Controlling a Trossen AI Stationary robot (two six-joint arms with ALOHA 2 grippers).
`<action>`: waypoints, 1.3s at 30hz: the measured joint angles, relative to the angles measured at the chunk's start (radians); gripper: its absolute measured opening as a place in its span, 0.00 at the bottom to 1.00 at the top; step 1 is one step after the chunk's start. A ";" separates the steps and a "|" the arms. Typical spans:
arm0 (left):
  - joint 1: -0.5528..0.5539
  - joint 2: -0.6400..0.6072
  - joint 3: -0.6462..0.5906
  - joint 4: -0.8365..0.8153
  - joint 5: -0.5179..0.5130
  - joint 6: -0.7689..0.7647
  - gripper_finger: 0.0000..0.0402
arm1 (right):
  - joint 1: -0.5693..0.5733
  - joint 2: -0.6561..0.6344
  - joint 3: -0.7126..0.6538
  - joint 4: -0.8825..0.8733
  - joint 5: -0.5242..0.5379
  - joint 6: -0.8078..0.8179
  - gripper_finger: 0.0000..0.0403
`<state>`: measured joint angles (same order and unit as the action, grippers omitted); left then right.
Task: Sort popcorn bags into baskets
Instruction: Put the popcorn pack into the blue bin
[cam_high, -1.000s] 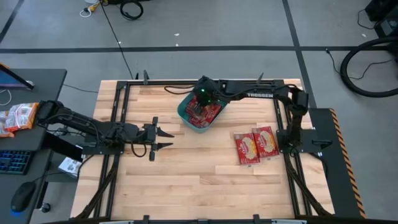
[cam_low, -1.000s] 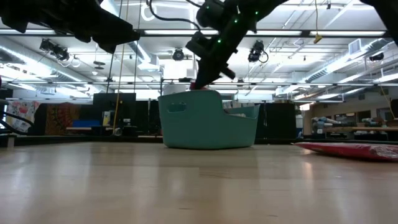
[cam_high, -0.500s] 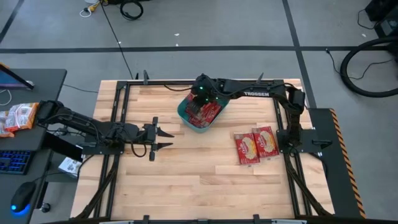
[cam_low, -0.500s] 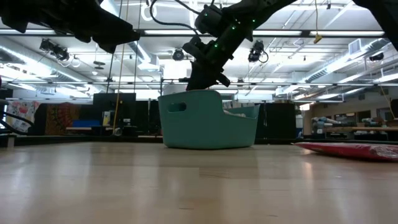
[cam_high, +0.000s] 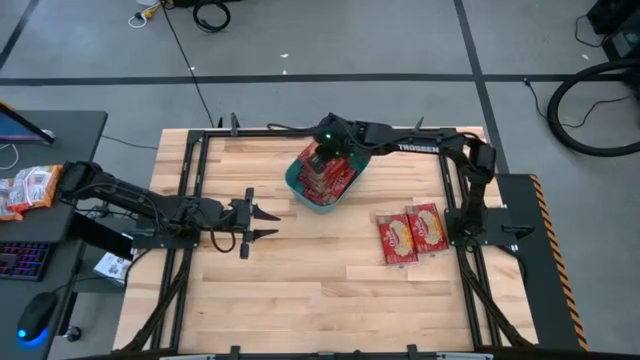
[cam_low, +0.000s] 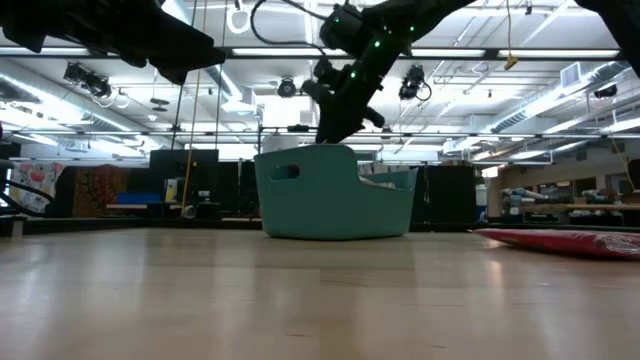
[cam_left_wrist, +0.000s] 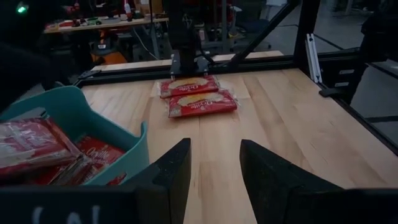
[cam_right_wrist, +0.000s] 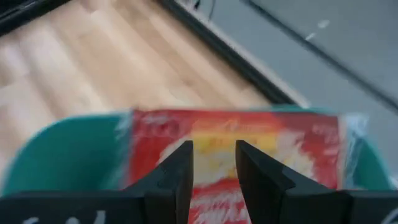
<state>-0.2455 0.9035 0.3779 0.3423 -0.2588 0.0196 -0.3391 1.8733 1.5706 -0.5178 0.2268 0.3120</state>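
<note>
While the left gripper (cam_high: 262, 220) waits mid-table with its fingers apart and empty, the right gripper (cam_high: 318, 160) over the teal plastic rectangular tub (cam_high: 293, 183) has parted its fingers since a second ago, letting go a flat red popcorn packet (cam_right_wrist: 236, 146) that now lies on the pile inside. That leaves two red packets (cam_high: 411, 234) on the wood by the right arm's base. Only the right wrist view shows the released packet free below the fingers; the low view hides the tub's contents behind its wall (cam_low: 335, 195).
</note>
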 joint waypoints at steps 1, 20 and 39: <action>0.000 0.000 0.000 0.000 0.000 0.000 0.35 | -0.005 0.008 0.000 0.012 0.018 -0.015 0.31; 0.000 0.000 0.000 -0.005 0.000 -0.008 0.35 | -0.031 -0.025 -0.001 -0.094 -0.066 0.008 0.31; 0.000 0.000 0.000 -0.011 0.000 -0.009 0.35 | 0.393 -0.154 -0.013 -0.543 0.180 0.357 0.31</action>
<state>-0.2455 0.9039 0.3779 0.3309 -0.2588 0.0105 0.0540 1.7195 1.5578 -1.0608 0.4066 0.6692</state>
